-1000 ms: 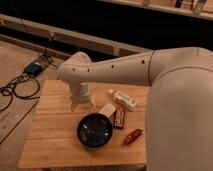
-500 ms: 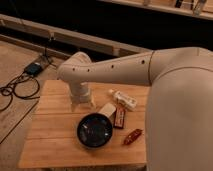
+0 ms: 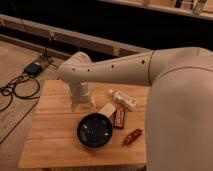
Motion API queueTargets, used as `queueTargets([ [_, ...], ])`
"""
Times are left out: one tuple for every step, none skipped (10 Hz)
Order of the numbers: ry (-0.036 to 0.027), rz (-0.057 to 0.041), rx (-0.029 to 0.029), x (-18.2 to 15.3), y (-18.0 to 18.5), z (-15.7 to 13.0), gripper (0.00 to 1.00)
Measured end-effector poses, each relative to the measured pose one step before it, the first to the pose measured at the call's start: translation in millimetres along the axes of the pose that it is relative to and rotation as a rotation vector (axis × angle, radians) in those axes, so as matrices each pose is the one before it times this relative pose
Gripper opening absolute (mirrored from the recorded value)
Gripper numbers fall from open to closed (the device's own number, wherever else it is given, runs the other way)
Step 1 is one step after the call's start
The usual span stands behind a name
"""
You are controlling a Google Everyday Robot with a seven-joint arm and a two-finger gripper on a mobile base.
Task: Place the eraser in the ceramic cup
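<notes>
The wooden worktop [image 3: 50, 125] is carrying a dark bowl [image 3: 95, 131] near its middle. A pale block [image 3: 106, 109] is sitting just behind the bowl, with the eraser [image 3: 119, 118] lying beside it. A red piece [image 3: 133, 136] is lying near the bowl and a pale block [image 3: 124, 99] farther back. The tool [image 3: 82, 104] is hanging well above the worktop near the bowl.

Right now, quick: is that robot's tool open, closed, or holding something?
Tool: partly open; it hangs well above the wooden table, next to the dark bowl.
</notes>
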Motion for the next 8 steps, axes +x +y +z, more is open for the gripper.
queueTargets([
  [-0.00003, -0.00008, 0.00001, 0.00, 0.03, 0.00, 0.65],
  [0.00000, 0.00001, 0.00001, 0.00, 0.00, 0.00, 0.65],
  [0.00000, -0.00007, 0.00001, 0.00, 0.04, 0.00, 0.65],
  [0.00005, -0.00015, -0.00002, 0.02, 0.09, 0.01, 0.65],
  [0.00016, -0.00024, -0.00005, -0.07, -0.09, 0.07, 0.65],
  [0.00202, -0.00348, -0.00063, -0.68, -0.71, 1.17, 0.65],
  [0.00827, -0.00500, 0.00523, -1.95, -5.89, 4.00, 0.65],
  [0.00901, 0.00144, 0.01384, -6.08, -17.83, 7.74, 0.65],
])
